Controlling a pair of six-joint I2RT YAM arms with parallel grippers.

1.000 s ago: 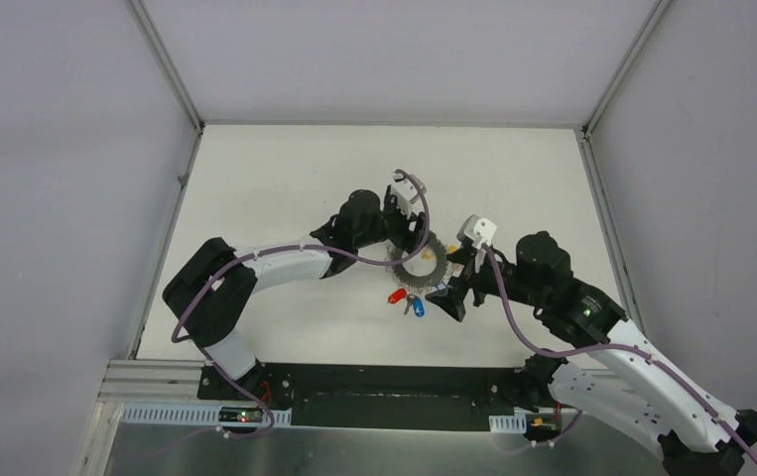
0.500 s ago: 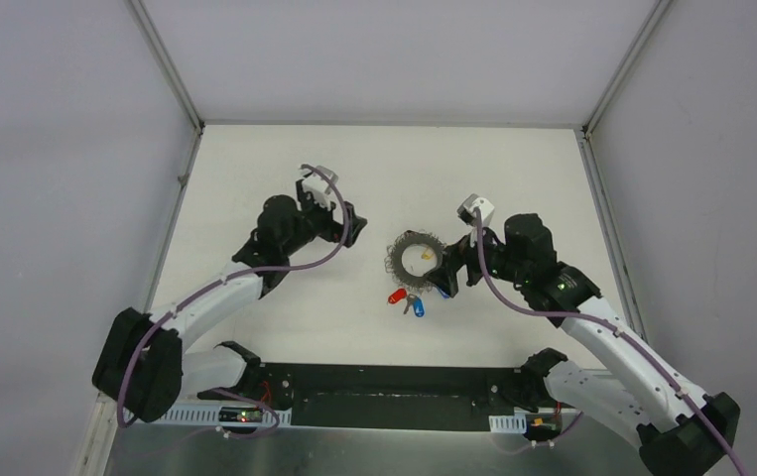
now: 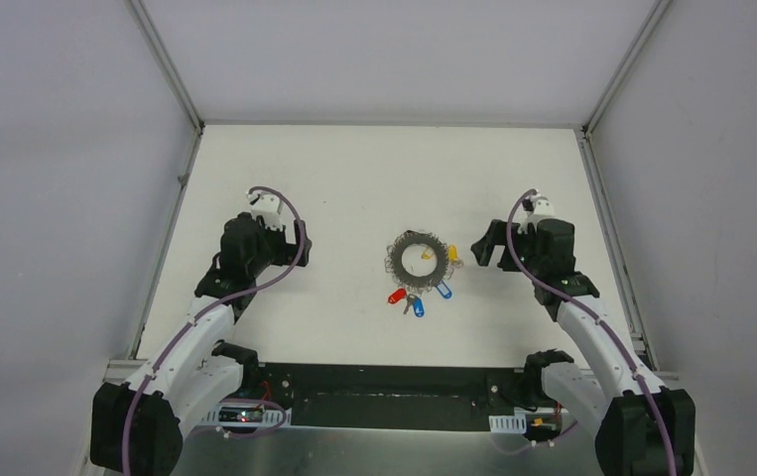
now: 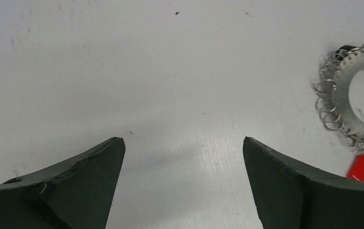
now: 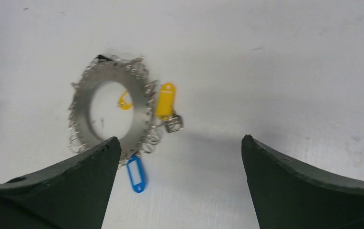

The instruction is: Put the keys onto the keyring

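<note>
Table [image 3: 285, 159], status for you:

Keyring [image 3: 419, 258] lies flat at about mid-table, between the two grippers. Neither gripper touches it.

Keys:
- Yellow key [image 5: 165, 101] sits against the keyring's rim on the side toward the table's right edge.
- 2nd yellow key [image 5: 125, 101] lies inside the hollow centre.
- Blue key [image 5: 135, 174], red key [image 3: 396, 297] and 2nd blue key [image 3: 419, 307] sit at the rim on the side toward the table's near edge.
- You can't tell from these views whether any key is actually hooked on the coils.

L gripper [image 4: 183, 143]: released, jaws spread wide, nothing between them, bare table beneath. It stands well apart from the keyring, toward the table's left edge. The keyring shows only at the right margin of the L wrist view.

R gripper [image 5: 180, 140]: released, jaws wide, empty. It stands near the keyring, toward the table's right edge, with no contact. In the R wrist view the keyring's near part is hidden behind one finger [image 5: 75, 186].
</note>
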